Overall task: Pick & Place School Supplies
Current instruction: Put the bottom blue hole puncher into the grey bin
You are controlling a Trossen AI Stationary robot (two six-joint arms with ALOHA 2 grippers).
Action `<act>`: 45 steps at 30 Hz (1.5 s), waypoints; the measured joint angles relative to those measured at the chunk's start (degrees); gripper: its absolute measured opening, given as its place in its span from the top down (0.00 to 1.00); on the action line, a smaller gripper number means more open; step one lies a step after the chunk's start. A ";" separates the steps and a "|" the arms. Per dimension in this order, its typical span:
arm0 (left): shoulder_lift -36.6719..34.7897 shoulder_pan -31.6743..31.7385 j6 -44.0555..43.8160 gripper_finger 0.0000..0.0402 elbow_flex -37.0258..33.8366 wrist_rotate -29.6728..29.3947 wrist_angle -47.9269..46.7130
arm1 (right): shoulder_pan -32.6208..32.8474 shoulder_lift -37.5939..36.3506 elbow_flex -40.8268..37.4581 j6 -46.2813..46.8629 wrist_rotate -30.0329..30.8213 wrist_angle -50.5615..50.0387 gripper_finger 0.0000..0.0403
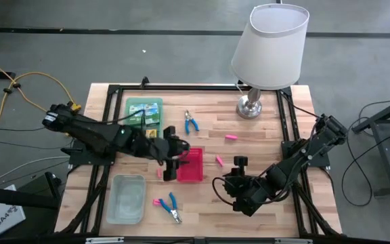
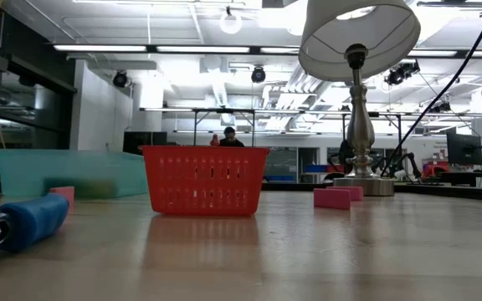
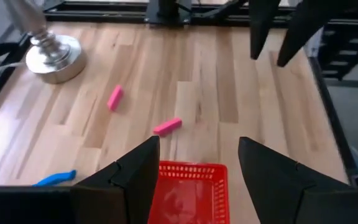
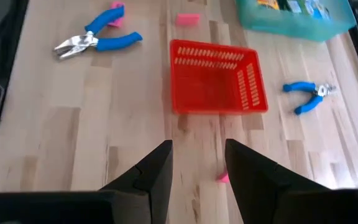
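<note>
High view, pale wooden desk (image 1: 263,146). The left arm lies stretched from 9 o'clock toward the centre, its left pincer (image 3: 197,163) poised over the red mesh basket (image 1: 190,165), fingers partly apart and holding nothing. The right arm folds in from 3 o'clock, its right pincer (image 4: 197,163) low at 5 o'clock, parted and empty. Blue-handled pliers (image 1: 191,123) lie at 12 o'clock of the basket; two pink eraser blocks (image 1: 230,138) lie at 2 o'clock
</note>
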 joint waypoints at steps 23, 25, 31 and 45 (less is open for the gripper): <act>0.01 -15.63 -14.56 0.48 -10.67 -26.80 2.61 | -0.91 0.00 -1.81 14.01 7.11 -7.60 0.66; 0.01 -17.14 -14.56 0.48 -10.67 -26.78 3.59 | -0.91 0.00 -1.81 13.97 7.15 -6.56 0.66; 0.01 -20.45 -14.69 0.48 -10.66 -24.88 5.97 | -0.91 0.06 -1.81 13.55 4.98 -2.87 0.66; 0.01 -21.18 -14.77 0.48 -10.63 -19.95 14.58 | -0.92 2.74 -1.77 -6.04 -8.76 20.09 0.66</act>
